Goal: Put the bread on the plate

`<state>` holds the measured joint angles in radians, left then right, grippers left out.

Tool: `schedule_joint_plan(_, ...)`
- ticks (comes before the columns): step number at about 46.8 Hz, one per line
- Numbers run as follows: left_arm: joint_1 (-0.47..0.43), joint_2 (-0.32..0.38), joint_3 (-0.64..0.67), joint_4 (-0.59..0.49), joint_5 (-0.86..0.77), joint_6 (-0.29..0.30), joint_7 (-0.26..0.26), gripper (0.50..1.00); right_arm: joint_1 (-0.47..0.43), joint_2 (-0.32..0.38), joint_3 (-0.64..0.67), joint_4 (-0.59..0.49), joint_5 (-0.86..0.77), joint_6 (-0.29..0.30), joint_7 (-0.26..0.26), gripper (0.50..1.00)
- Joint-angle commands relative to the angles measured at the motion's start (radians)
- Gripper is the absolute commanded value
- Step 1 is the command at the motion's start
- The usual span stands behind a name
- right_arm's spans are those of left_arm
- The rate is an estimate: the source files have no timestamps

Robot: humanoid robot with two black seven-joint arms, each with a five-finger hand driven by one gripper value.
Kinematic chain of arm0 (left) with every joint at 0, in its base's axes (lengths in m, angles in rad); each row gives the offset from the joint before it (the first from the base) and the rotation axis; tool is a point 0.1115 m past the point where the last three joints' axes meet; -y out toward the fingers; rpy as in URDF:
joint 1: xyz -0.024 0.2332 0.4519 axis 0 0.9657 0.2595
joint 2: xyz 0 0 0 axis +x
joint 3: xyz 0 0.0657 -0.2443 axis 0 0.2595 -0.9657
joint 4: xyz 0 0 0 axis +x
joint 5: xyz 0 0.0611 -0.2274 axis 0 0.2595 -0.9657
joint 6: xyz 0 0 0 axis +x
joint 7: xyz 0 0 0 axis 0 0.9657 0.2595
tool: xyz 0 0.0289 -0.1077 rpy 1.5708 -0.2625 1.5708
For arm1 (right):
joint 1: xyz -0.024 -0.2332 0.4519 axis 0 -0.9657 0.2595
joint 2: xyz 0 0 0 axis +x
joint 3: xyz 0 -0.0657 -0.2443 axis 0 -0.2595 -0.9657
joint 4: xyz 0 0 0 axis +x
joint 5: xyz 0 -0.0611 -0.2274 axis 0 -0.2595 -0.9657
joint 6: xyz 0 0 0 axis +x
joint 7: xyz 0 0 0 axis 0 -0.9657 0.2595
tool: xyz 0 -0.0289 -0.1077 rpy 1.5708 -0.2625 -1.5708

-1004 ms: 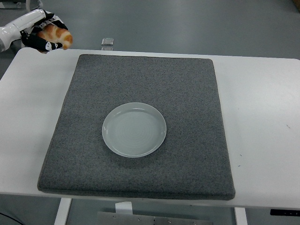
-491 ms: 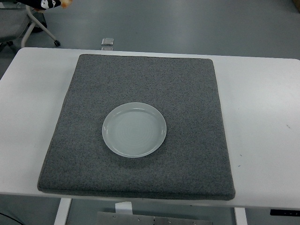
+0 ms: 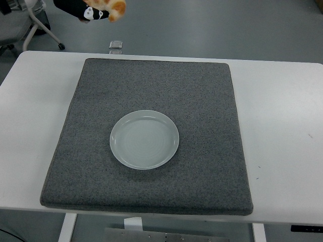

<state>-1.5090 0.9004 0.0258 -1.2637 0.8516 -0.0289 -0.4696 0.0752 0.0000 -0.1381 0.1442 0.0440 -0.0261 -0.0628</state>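
Left hand (image 3: 83, 9): I see it at the top left corner of the head view, beyond the table's far edge, black fingers curled around the bread; only part of it is inside the frame.
Bread (image 3: 112, 7): orange-brown with pale patches, gripped in my left hand, sticking out to its right; the top is cut off by the frame, and it is well apart from the plate.
Chair base (image 3: 43, 27): a white leg with a castor on the grey floor, far left, behind the table.
Small object (image 3: 116, 45): a clear, squarish item at the table's far edge, just beyond the mat; I cannot tell what it is.
Mat (image 3: 202, 101): dark grey and felt-like, it covers most of the table's middle.
Plate (image 3: 144, 139): pale and round, it lies flat on the mat, a little left of centre, with nothing on it.
Table (image 3: 282, 111): white, bare margins on both sides of the mat.
Right hand: I do not see it in this view.
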Motion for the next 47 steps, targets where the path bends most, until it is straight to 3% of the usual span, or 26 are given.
schedule_joint_plan(1,0.0,0.0,-0.001,-0.052,0.009,0.0,0.0,0.5,0.0,0.0,0.0,0.0,-0.001,0.0,0.0,0.93)
schedule_joint_plan(14,0.03,-0.047,0.0,-0.12,0.122,0.011,0.0,0.5,0.0,0.0,0.0,0.0,0.0,0.0,0.0,0.93)
schedule_joint_plan(29,0.217,-0.181,0.002,-0.12,0.3,0.162,0.0,0.5,0.0,0.0,0.0,0.0,-0.001,0.0,0.0,0.93)
schedule_joint_plan(47,0.38,-0.196,0.002,-0.12,0.374,0.244,-0.008,0.5,0.0,0.0,0.002,0.0,-0.001,0.0,0.0,0.93)
